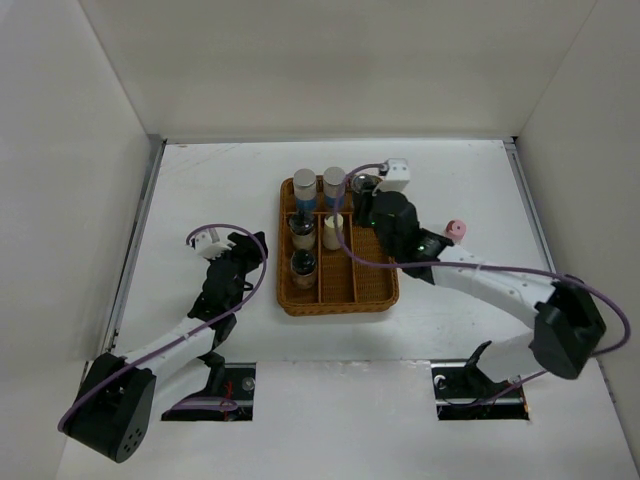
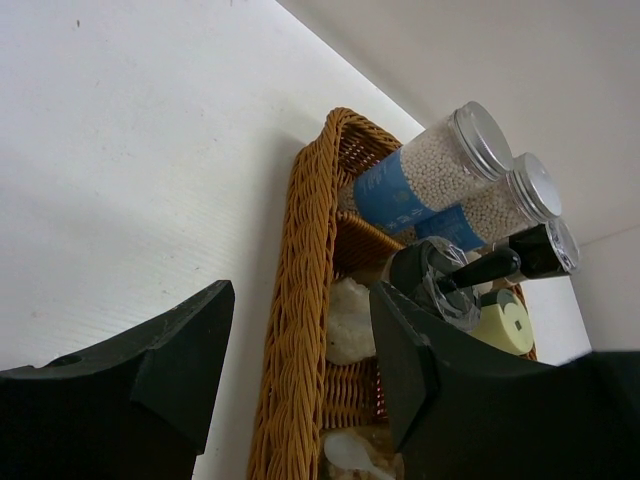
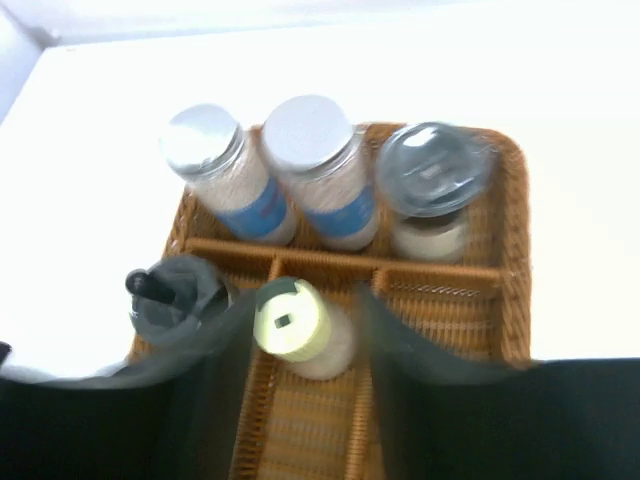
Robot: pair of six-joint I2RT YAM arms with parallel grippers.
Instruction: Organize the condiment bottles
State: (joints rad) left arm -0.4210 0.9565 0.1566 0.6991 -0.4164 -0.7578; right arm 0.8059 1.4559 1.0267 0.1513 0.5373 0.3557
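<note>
Across the far end of the wicker tray (image 1: 340, 306) stand three of the condiment bottles (image 1: 333, 183) side by side: the two blue-banded jars (image 3: 225, 175) and, to their right, a jar with a dark, glassy cap. Nearer, the left lane holds two dark-capped jars (image 1: 301, 228), one behind the other, and the middle lane holds a cream-capped jar (image 3: 290, 320). The right lane looks bare in the right wrist view. That makes six upright in the tray, so I'd call the job mostly done. What is left, by my reckoning, is the pink-capped jar (image 1: 456, 230), standing alone on the worktop (image 1: 220, 180) to the right of the tray, near the right arm (image 1: 480, 275).

The right hand (image 3: 300, 345) hovers over the tray's far right corner. Its fingers are blurred but plainly apart, with nothing clamped between them — the cream cap only shows through the gap from below. The left hand (image 2: 300, 320) hangs low off the tray's left side, apart from the jars, its fingers parted at a middling width and empty. Fetching the pink one would fall naturally to the right arm, I think — it is the nearer of the two.
</note>
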